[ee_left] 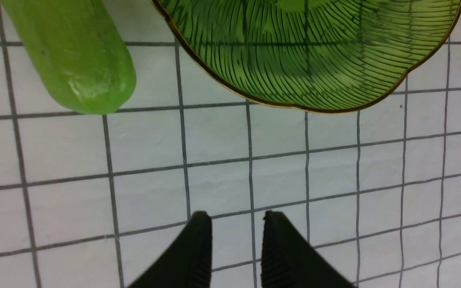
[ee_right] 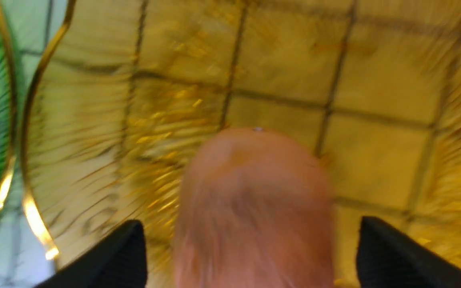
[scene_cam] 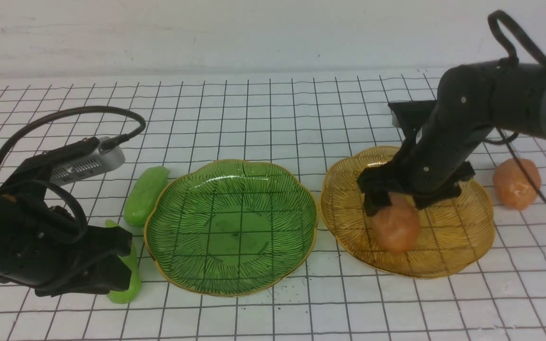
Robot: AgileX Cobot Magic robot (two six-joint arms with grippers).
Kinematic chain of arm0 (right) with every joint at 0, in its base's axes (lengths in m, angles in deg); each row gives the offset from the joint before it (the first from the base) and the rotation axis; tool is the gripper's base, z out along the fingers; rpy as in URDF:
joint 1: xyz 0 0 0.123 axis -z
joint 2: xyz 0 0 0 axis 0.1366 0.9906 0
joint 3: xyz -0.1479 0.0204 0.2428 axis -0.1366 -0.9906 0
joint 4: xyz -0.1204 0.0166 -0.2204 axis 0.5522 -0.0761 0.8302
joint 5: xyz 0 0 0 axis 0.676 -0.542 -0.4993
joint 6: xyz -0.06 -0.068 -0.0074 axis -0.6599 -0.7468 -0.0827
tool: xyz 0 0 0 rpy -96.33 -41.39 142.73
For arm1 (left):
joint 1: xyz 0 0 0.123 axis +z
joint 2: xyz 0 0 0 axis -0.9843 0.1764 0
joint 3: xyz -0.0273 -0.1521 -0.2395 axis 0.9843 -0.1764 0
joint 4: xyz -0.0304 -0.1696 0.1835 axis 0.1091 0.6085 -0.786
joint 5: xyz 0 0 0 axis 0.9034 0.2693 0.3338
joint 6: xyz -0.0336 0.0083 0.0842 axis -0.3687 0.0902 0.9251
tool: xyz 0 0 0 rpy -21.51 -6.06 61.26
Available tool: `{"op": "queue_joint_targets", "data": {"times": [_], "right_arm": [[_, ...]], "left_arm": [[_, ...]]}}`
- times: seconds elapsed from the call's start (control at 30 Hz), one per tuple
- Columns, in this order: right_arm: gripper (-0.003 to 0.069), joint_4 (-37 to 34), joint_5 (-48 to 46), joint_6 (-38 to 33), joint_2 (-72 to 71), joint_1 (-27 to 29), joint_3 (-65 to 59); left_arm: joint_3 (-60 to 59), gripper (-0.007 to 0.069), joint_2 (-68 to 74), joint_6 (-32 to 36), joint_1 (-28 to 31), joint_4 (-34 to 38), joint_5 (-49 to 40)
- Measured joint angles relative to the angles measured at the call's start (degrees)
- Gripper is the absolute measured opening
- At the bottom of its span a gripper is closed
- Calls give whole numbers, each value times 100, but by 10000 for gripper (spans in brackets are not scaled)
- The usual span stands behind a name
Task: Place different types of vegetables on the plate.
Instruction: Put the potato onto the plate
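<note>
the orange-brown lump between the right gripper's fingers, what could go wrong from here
The right gripper stands open around the lump, a finger close on each side, so withdrawing crookedly might nudge it. Its rounded shape could also let it roll on the amber plate.

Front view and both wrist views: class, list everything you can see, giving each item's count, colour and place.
Green plate: one, on the table's middle.
Yellow plate: one, right of the green plate.
Cucumbers: two, light green, left of the green plate.
Potatoes: two, orange-brown; one on the yellow plate, one to its right.
Table: one, white with black grid lines, under the plates.
Wall: one, white, at the back.
Left hand: one, black, fingers apart, near the cucumbers.
Right hand: one, black, open around the plated potato.
</note>
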Motion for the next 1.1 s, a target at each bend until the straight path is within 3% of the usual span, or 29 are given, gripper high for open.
{"op": "queue_joint_targets", "data": {"times": [0.33, 0.37, 0.47, 0.7, 0.87, 1.1], "right_arm": [[691, 2452, -630, 997, 5, 106, 862], [691, 2850, -688, 1354, 5, 272, 883], [691, 3179, -721, 1900, 94, 663, 894], [640, 2973, -720, 2756, 632, 1400, 910], [565, 2362, -661, 2831, 1093, 1765, 910], [514, 2214, -620, 2805, 1251, 1862, 1006]], "left_arm": [[0, 165, 0, 0, 0, 0, 6], [0, 165, 0, 0, 0, 0, 6], [0, 165, 0, 6, 0, -5, 6], [0, 165, 0, 6, 0, -132, 16], [0, 165, 0, 11, 0, -142, 28], [0, 165, 0, 16, 0, -147, 57]]}}
